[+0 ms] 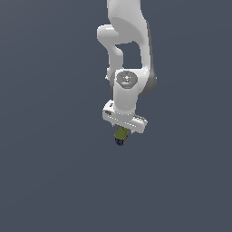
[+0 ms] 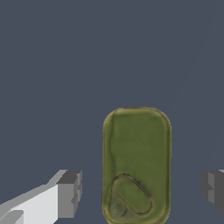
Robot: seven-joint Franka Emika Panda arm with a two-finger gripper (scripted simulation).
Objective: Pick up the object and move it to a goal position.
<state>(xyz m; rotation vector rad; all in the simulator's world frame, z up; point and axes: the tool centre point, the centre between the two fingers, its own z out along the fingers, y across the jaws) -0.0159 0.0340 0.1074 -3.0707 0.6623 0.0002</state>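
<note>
Grasp approach: the object is framed between parted fingers, not yet gripped.

In the wrist view, the gripper (image 2: 141,192) is seen spread wide, one grey fingertip (image 2: 70,192) set apart from the olive-green object (image 2: 136,164) on one side and the other fingertip well apart on the opposite side; nothing is held. In the exterior view, the object (image 1: 121,134) is found directly below the white hand, its dark navy end pointing away from it; whether it rests on a surface cannot be told. The step in hand is judged to be alignment. Closing evenly on the object's long sides is called for next, before any lift toward the goal, which is not shown.
</note>
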